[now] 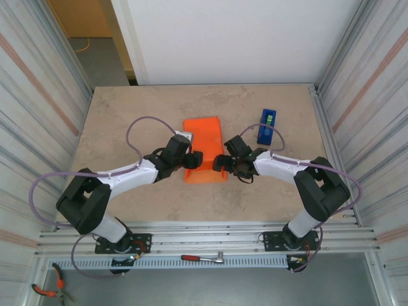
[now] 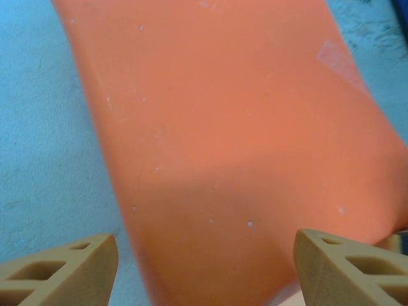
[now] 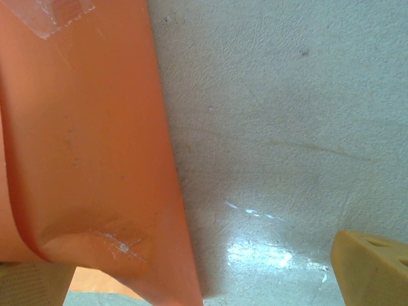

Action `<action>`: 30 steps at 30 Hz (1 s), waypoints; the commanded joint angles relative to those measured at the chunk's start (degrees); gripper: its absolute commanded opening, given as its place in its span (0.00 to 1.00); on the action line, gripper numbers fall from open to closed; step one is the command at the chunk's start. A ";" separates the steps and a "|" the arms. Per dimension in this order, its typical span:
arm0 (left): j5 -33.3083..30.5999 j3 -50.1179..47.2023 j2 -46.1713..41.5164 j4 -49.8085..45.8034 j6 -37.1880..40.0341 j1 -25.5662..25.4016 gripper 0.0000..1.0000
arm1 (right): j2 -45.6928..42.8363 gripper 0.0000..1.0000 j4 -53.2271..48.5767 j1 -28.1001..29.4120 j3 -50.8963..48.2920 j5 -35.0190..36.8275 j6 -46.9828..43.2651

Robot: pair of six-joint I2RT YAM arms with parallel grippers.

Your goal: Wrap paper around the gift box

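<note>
**Top view, near edge:** a red-handled ratchet wrench and red-handled pliers lie below the rails that carry the arm bases.

**Mid-table:** the thin bright orange paper sheet, folded into a narrow bundle, lies on the beige stone-patterned table. The left gripper is at its near left edge and the right gripper at its near right edge. The pale pink gift box is hidden, covered by the paper.

**Farther right:** an upright blue tape dispenser stands apart from the bundle.

The wrist views add surface detail to this layout.

**Left wrist view:** the left gripper has its jaws partly open. Its tan fingertips are above the paper and grasp nothing. A clear tape patch shows farther up the sheet.

**Right wrist view:** the right gripper is spread fully and empty. One fingertip is over bare table, and the other is partly behind a curled fold of paper. Clear tape shows at the far corner.
</note>
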 commanded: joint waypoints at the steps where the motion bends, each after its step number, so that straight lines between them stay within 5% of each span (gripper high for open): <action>1: -1.87 -0.09 0.78 -0.35 0.48 0.46 0.73 | 0.11 0.99 0.07 -0.13 -1.09 -0.31 1.09; 9: -1.80 -3.01 1.26 -0.10 -0.26 0.46 0.72 | -0.26 0.99 0.57 -0.20 -1.83 -0.63 1.80; 22: -0.73 -10.93 -13.53 0.06 -1.99 0.74 0.81 | -0.52 0.98 0.82 0.01 -1.84 -1.17 2.02; 30: 2.14 -12.12 -9.48 4.03 -2.61 1.16 0.79 | -0.25 0.98 0.59 0.03 -2.06 -1.04 2.00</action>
